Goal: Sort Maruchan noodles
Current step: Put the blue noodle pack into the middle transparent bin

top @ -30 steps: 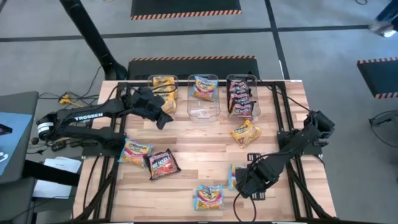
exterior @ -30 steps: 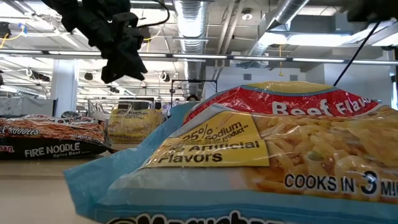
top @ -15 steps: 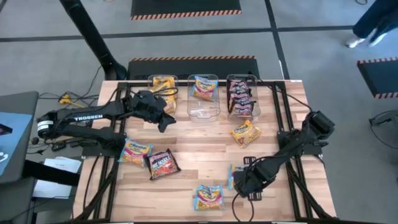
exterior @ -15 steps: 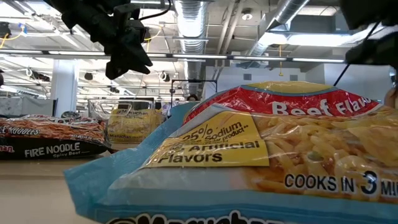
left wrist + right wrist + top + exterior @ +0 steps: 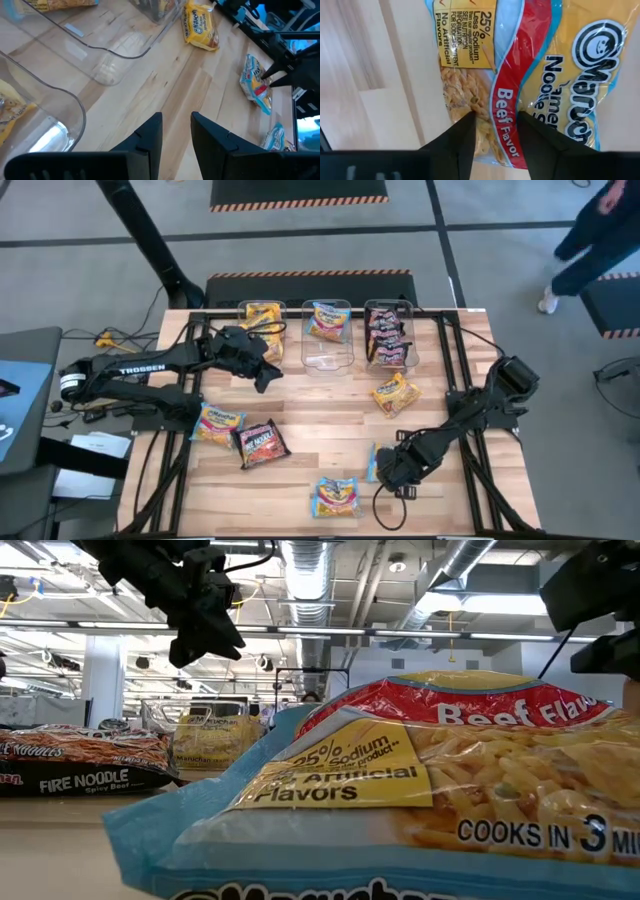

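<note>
Currently the light-blue beef packet (image 5: 520, 65) lies flat on the table (image 5: 330, 415) near the front right. The right gripper (image 5: 494, 131) is directly over it, fingers part-open straddling it, nothing lifted. Left gripper (image 5: 176, 131) hovers empty, fingers narrowly apart, just in front of the clear bins (image 5: 328, 345) at the back.

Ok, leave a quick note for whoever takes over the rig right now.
Left hand: open, empty, raised beside the yellow-orange bin.
Right hand: open, down over a blue beef packet on the table, not gripped yet.
Done: packets sit in all three bins, black-red ones at the right.
Left: five loose, the beef packet, two other blue ones, one yellow-orange and one black-red.
</note>
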